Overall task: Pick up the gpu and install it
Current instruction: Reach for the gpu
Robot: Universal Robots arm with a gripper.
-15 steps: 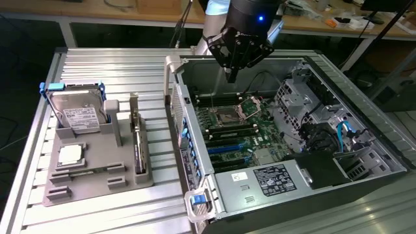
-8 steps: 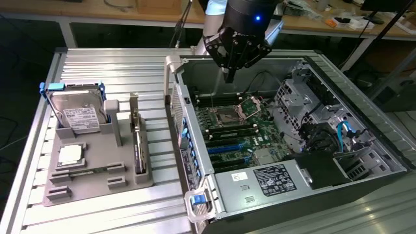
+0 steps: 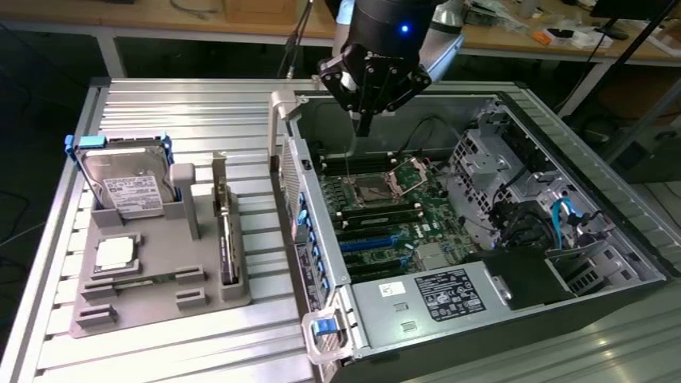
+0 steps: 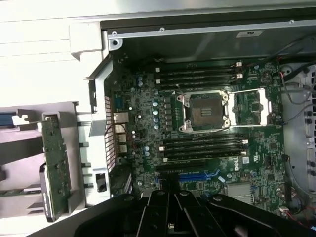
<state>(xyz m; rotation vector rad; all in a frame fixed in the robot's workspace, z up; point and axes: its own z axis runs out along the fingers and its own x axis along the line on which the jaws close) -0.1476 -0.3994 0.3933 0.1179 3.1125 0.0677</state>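
Note:
The gpu (image 3: 226, 233) is a thin card standing on edge in a slot of the grey holder (image 3: 159, 307), at the exterior view's left of the open computer case (image 3: 596, 207). The wrist view shows its green board face (image 4: 55, 163) with the metal bracket end beside it. My gripper (image 3: 363, 128) hangs above the far end of the case, over the motherboard (image 3: 383, 211), well away from the gpu. Its fingers (image 4: 163, 202) are pressed together and shut, with nothing between them. Below them lies the open processor socket (image 4: 205, 111).
A hard drive in a blue frame (image 3: 126, 185) and a small square processor chip (image 3: 115, 254) also sit in the grey holder. Blue expansion slots (image 3: 372, 243) run along the motherboard. Drive cages and cables (image 3: 532, 211) fill the case's right side. Everything rests on a ribbed aluminium table (image 3: 181, 112).

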